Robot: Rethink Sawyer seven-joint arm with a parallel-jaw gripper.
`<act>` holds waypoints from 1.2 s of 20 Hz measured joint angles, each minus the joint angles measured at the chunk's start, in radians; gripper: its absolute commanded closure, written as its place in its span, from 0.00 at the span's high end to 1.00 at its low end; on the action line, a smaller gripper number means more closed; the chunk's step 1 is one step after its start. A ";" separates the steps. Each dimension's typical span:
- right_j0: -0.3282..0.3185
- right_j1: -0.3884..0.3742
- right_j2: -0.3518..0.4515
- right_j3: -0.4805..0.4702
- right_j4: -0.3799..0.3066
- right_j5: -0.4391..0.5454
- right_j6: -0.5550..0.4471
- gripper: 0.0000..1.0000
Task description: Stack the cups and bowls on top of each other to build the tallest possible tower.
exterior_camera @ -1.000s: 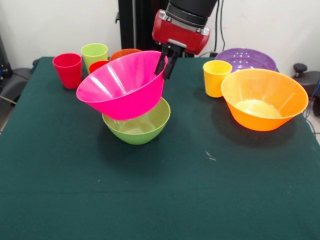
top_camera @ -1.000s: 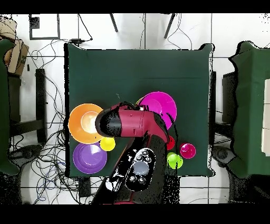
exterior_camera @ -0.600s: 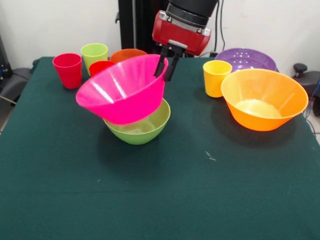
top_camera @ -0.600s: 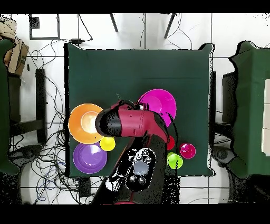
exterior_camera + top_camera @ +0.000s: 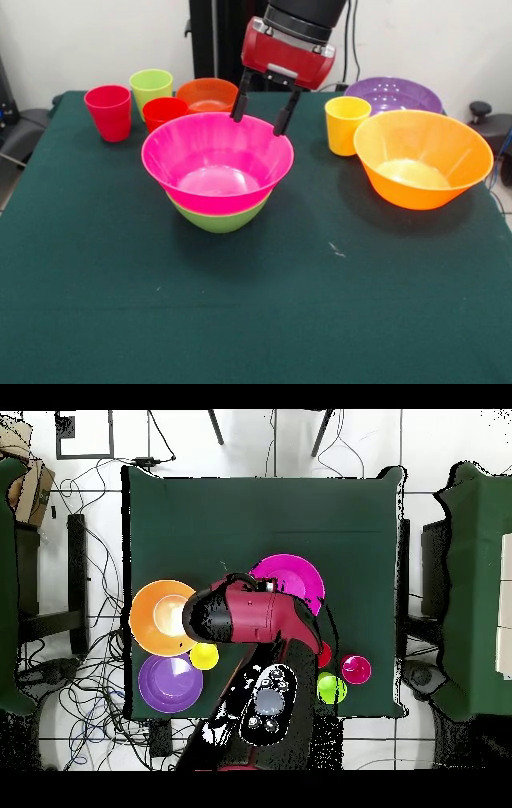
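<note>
Tower (image 5: 217,180) so far is just the pink bowl nested in the green one, mid-table. Gripper (image 5: 263,106) hangs spread wide, empty, over its far rim. Remaining bowls and all cups (image 5: 109,112) unstacked.

Arm (image 5: 308,10): black round link up top, then glossy red wrist housing (image 5: 290,50) w/ silver band across it and grey plate on underside. Gripper (image 5: 263,104): two thin black fingers (image 5: 238,104), spread apart below the red housing. Overhead: red shell (image 5: 262,616) w/ black cuff; black base section (image 5: 262,709) behind the shell, w/ round grey dial.
</note>
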State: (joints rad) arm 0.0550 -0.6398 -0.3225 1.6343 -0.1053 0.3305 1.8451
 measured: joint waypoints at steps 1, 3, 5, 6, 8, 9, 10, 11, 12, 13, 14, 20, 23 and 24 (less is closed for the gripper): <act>-0.001 0.000 0.000 0.000 0.000 0.000 0.000 1.00; -0.002 0.000 0.000 0.000 0.000 0.000 0.000 1.00; -0.001 0.000 0.000 0.000 0.000 0.000 0.000 1.00; -0.001 0.000 0.000 0.000 0.000 0.000 0.000 1.00; -0.001 0.000 0.000 0.000 0.000 0.000 0.000 1.00; -0.001 0.000 0.000 0.000 0.000 0.000 0.000 1.00; -0.001 -0.001 0.000 0.000 0.000 0.000 0.000 1.00; -0.002 -0.002 0.000 0.000 0.000 0.000 0.000 1.00; -0.003 -0.004 0.001 0.001 0.000 0.000 0.000 1.00; -0.004 -0.006 0.002 0.002 0.000 0.000 0.000 1.00; -0.008 -0.013 0.004 0.007 0.000 -0.001 0.000 1.00; -0.017 -0.050 0.006 0.049 0.000 -0.019 0.000 1.00; -0.014 -0.077 0.006 0.084 0.000 -0.021 0.000 1.00; -0.013 -0.083 0.006 0.091 0.000 -0.021 0.000 1.00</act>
State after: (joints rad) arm 0.0421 -0.7225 -0.3168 1.7253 -0.1051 0.3093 1.8451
